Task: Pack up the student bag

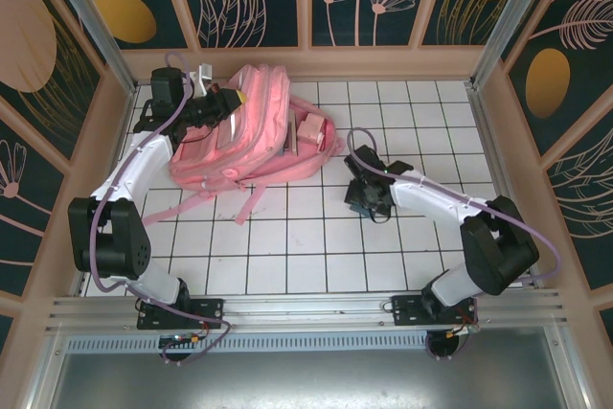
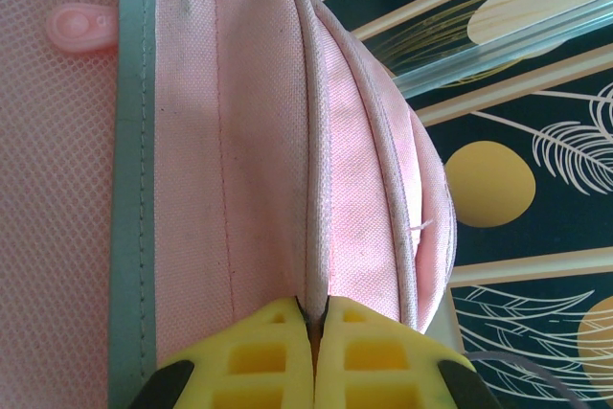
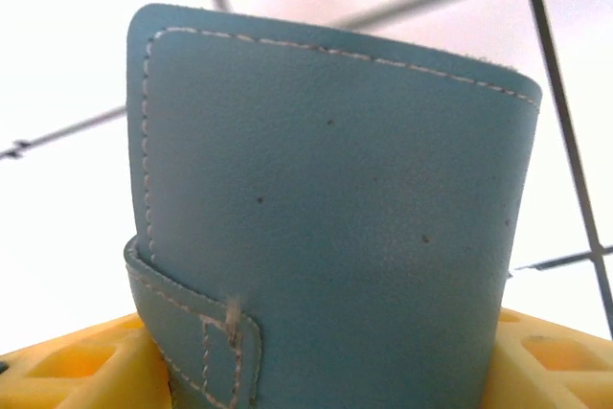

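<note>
My left pincer (image 2: 311, 342) is clamped tight, its yellow pads (image 2: 259, 356) meeting on a raised seam of the bag (image 1: 251, 136). In the wrist view that seam runs from the tips toward 12 o'clock. At 9 o'clock of the seam lies a grey strip (image 2: 134, 198), and past it, near 10 o'clock, a pink zip pull (image 2: 81, 24) on mesh. From above, this pincer sits on the bag's far-left part, at about 11 o'clock of the desk (image 1: 316, 256).

My right pincer (image 1: 368, 200) points down at the desk, off the bag's 4 o'clock side and apart from it. Its wrist view shows a blue stitched wallet (image 3: 335, 208) standing between the pads, one at each side of its base. I cannot tell whether they press it or merely flank it. White gridded desk lies behind the wallet.

The bag lies open, its upper part held up by my left pincer, reaching from 11 o'clock toward the desk's middle, its straps trailing toward 6 o'clock. A small pink pouch (image 1: 312, 127) rests on its 3 o'clock side
</note>
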